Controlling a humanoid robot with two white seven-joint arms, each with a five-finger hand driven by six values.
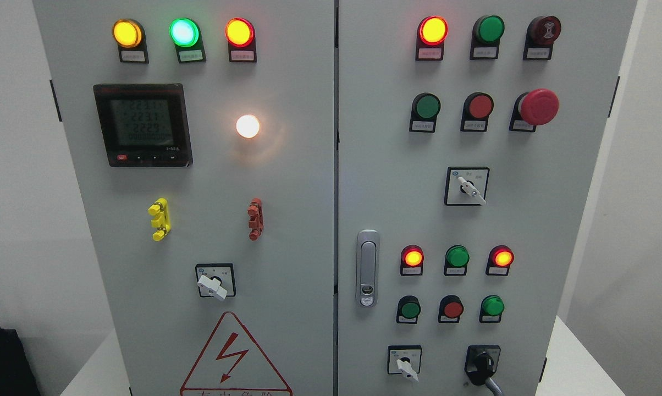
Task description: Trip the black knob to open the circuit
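Observation:
A grey electrical cabinet fills the head view, with a left door (287,181) and a right door (386,181). The black knob (481,365) sits at the bottom right of the right door, its handle pointing down and to the right. To its left is a white-handled selector switch (405,365). No robot hand or arm shows in the frame.
Lit lamps: yellow (127,33), green (183,32), red (239,32), white (248,126). A digital meter (142,125) is on the left door. A red mushroom stop button (538,106), more selector switches (468,187) (214,282) and a door latch (367,268) are present. A black object (1,360) lies lower left.

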